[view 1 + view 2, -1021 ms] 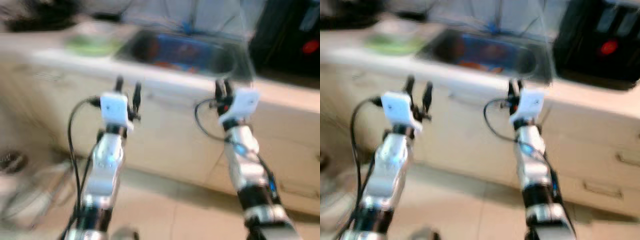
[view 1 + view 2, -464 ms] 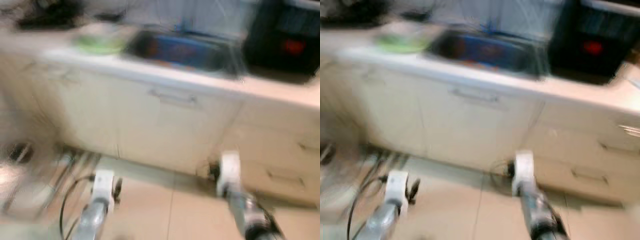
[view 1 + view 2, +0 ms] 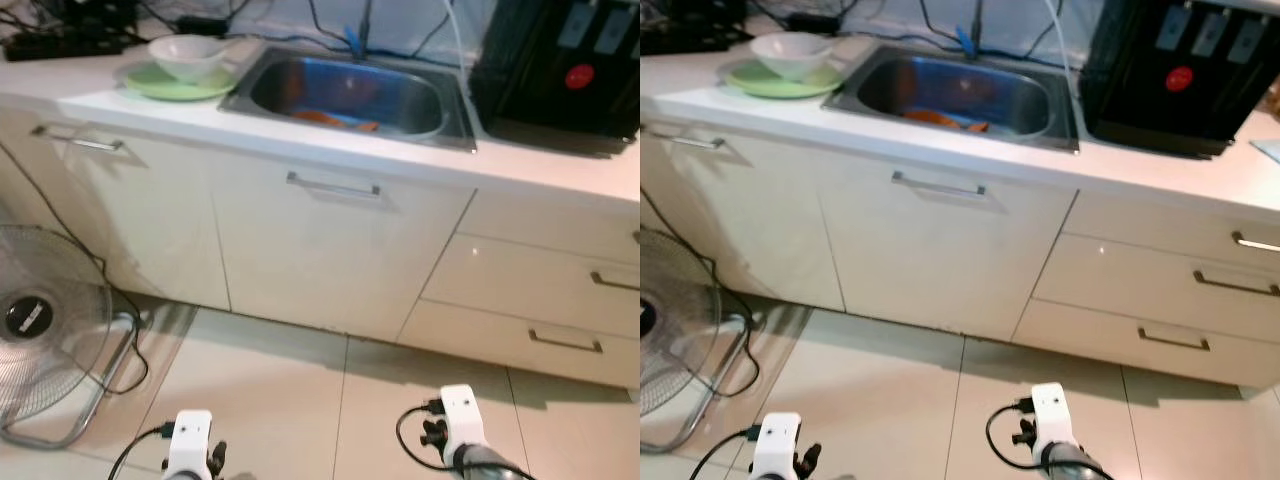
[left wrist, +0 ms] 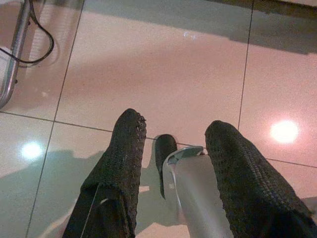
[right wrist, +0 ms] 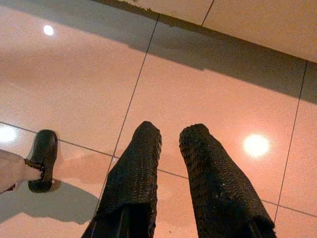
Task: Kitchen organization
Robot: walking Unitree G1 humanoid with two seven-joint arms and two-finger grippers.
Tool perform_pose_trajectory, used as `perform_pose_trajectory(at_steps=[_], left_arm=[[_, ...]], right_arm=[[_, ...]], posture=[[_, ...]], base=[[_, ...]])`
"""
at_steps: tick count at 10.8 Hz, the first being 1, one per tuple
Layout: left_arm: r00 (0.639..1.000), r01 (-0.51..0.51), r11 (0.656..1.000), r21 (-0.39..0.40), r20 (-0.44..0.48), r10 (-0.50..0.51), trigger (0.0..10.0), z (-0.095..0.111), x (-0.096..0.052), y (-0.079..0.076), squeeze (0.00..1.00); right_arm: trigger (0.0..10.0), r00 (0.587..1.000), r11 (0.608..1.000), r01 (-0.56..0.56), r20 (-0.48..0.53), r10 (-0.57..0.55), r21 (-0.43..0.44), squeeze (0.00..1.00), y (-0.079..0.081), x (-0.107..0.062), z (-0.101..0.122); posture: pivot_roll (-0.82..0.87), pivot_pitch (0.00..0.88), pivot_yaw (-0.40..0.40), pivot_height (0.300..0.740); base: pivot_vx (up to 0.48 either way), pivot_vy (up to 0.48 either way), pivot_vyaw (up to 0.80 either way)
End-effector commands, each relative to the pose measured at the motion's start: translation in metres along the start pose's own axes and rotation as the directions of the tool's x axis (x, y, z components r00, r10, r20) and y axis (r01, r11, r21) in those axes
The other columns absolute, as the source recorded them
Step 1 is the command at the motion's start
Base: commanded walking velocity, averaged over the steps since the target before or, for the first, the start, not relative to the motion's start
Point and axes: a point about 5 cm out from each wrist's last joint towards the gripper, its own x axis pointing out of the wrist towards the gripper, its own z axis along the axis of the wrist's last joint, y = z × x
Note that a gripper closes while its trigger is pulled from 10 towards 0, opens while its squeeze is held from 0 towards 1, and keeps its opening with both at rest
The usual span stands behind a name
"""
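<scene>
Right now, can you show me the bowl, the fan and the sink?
bowl (image 3: 187, 57), left eye view, its white side.
fan (image 3: 40, 330), left eye view, its wire grille.
sink (image 3: 455, 105), left eye view, its right rim.

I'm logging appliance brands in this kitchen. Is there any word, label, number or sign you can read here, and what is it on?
None can be read.
Fan: a pale label on its dark hub, too small to read.
Black dispenser: a round red mark and three grey tabs, no legible writing.
Cabinets and drawers: no lettering.

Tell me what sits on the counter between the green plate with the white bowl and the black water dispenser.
The steel sink, with something orange lying in its basin, sits between the green plate and the black dispenser; the left eye view shows it.
</scene>
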Motion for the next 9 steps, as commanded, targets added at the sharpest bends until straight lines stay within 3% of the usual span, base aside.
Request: perform_pose_trajectory(at_steps=[1, 9], left_arm=[[1.000, -0.007, 1.000, -0.010, -0.001, 0.007, 10.0, -0.0001, 0.0004, 0.0000, 0.00], [1.000, -0.012, 1.000, 0.006, -0.016, 0.012, 10.0, -0.0015, 0.0008, 0.0005, 0.00]], right_arm=[[10.0, 0.999, 1.000, 0.017, -0.049, -0.017, -0.011, 0.00, -0.0046, -0.0029, -0.0114], [10.0, 0.998, 1.000, 0.021, -0.062, -0.020, 0.009, 0.00, 0.0023, -0.0021, -0.0145]], posture=[[0.21, 0.065, -0.089, 0.725], [0.22, 0.034, -0.079, 0.725]], base=[[0.000, 0.000, 0.00], [0.359, 0.000, -0.13]])
